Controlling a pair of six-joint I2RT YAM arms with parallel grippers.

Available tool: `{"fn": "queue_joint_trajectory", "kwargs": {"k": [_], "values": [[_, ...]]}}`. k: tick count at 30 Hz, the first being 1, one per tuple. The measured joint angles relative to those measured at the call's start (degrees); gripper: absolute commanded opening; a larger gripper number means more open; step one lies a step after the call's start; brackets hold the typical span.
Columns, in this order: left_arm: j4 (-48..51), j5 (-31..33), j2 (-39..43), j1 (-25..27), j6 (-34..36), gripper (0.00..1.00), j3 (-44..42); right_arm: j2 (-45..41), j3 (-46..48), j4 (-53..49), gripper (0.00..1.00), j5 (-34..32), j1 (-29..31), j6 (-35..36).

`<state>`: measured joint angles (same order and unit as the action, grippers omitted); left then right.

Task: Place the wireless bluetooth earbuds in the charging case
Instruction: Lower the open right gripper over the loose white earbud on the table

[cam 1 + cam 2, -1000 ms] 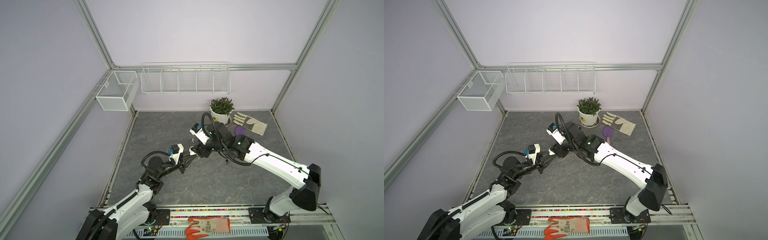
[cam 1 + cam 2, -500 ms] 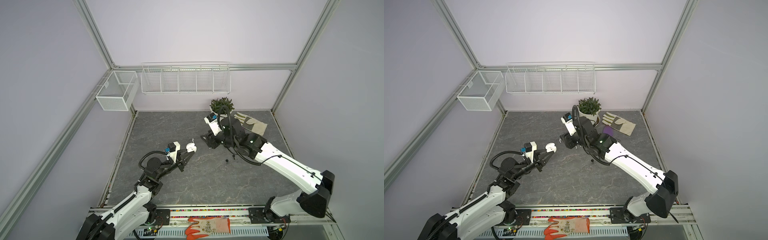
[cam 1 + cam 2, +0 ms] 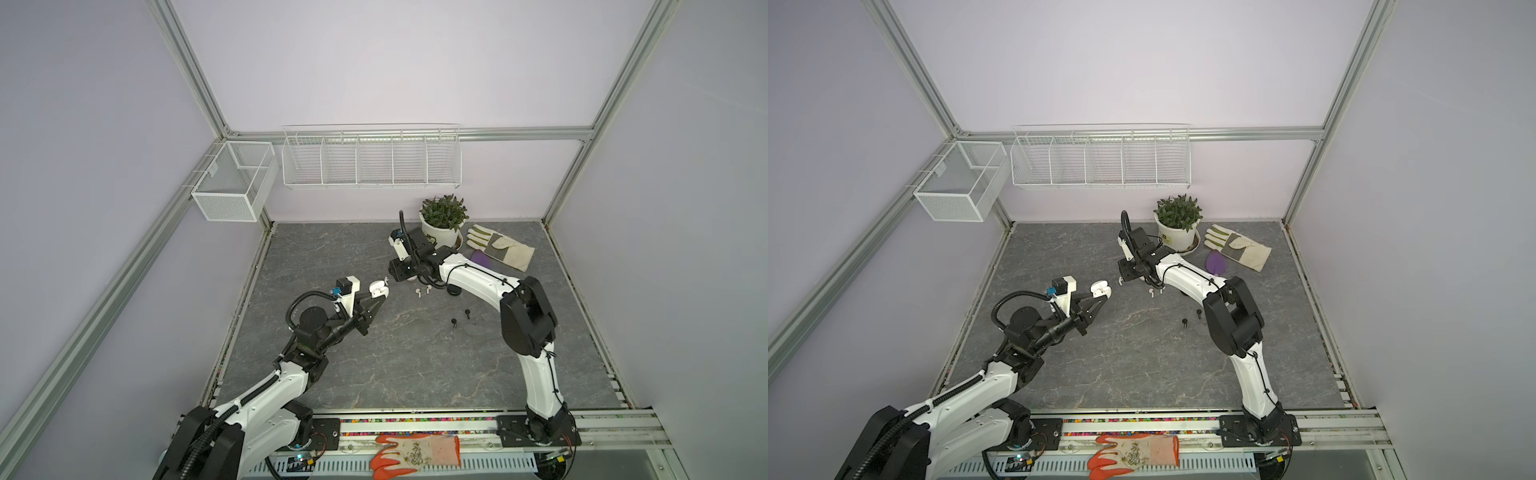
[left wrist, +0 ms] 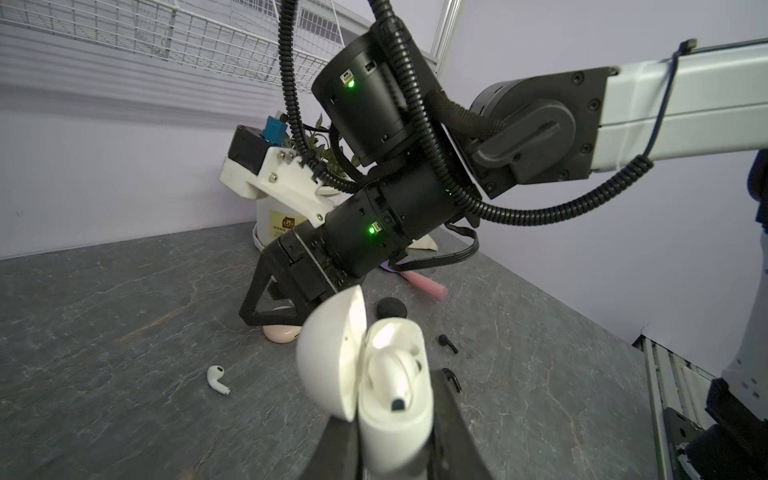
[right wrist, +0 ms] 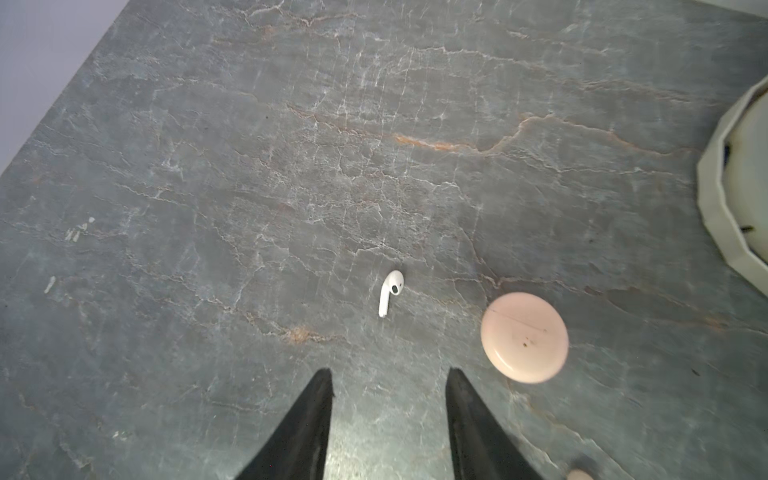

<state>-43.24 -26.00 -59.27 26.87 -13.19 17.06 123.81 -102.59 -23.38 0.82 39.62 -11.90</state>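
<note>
White earbud (image 5: 390,291) just ahead of the spread right fingers (image 5: 309,424)

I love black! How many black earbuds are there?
2. One tiny black stemmed earbud lies on the grey table; the other beside it, apart. More might be hidden.

Pale lilac walls (image 3: 374,62) framed by aluminium posts (image 3: 189,70) enclose a grey veined table (image 3: 395,374); a white wire rack (image 3: 371,160) and mesh basket (image 3: 232,183) hang behind.
</note>
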Motion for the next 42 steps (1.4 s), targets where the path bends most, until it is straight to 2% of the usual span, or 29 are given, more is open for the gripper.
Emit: {"fn": "queue_joint_trajectory", "kwargs": {"k": [9,19,42], "values": [[-2.9,-1.7,-3.4,-1.6,-1.3,0.0,0.4,9.7,-10.6,-3.6,0.45,1.9,-0.2,0.6],[-4.1,-2.6,-3.8,-1.7,-2.4,0.0,0.4,17.0,-17.9,-8.3,0.42,1.7,0.0,1.3],[-4.3,-2.6,-2.0,-1.7,-2.6,0.0,0.4,22.4,-24.6,-12.2,0.31,-2.7,2.1,1.9]]}}
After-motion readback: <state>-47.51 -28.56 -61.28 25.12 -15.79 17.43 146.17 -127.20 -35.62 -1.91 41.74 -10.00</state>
